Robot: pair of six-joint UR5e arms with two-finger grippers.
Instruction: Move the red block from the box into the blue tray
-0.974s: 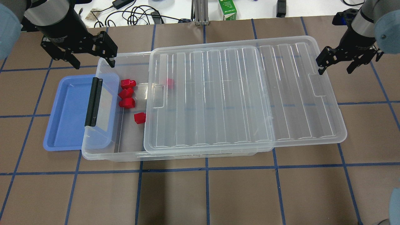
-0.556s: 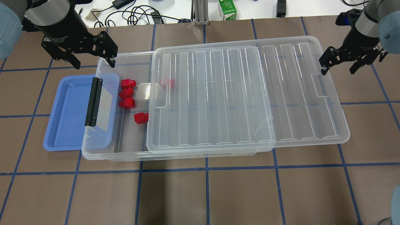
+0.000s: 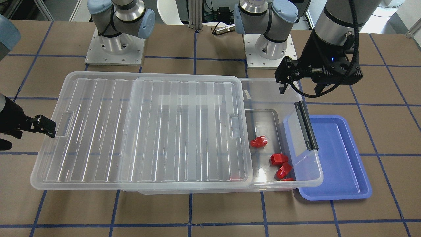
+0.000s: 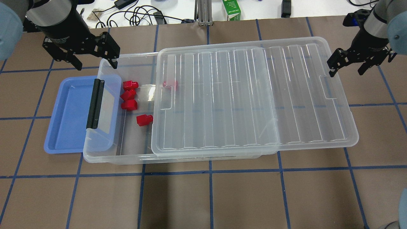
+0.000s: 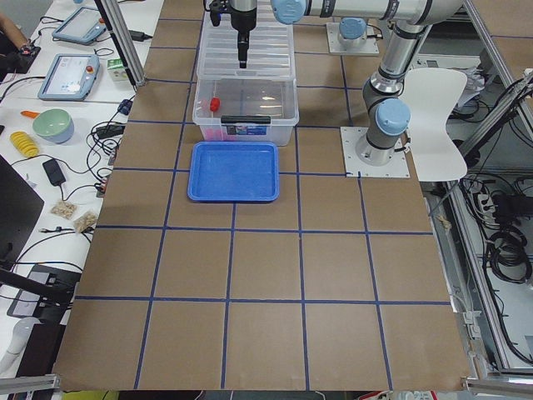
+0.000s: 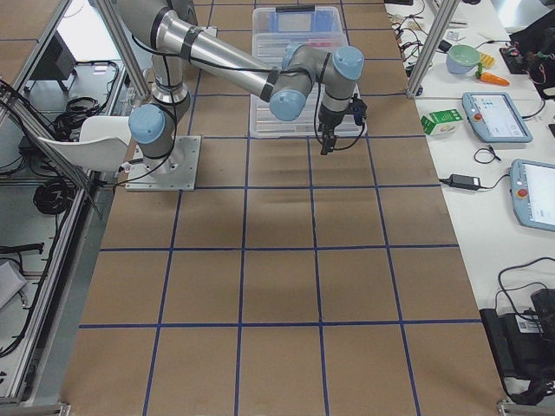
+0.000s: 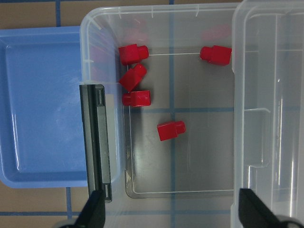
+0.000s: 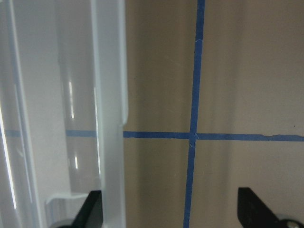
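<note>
My left gripper (image 4: pixel 96 66) & right gripper (image 4: pixel 346 72) are open, empty; the red block (image 7: pixel 171 130) seems light, stiff, slippery, so I'd pinch its wide flat sides.

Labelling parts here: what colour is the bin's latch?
Black; the latch shows best in the left wrist view.

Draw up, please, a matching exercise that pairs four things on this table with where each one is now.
Column one:
1. ribbed lid
2. blue tray
3. three clustered red blocks
4. right pincer

Column two:
A. open, over bare table past the lid's end
B. on the floor of the clear box, in its uncovered part
C. beside the box's black latch end
D. lying offset on the box, overhanging one end

Pairs: 1-D, 2-C, 3-B, 4-A.
</note>
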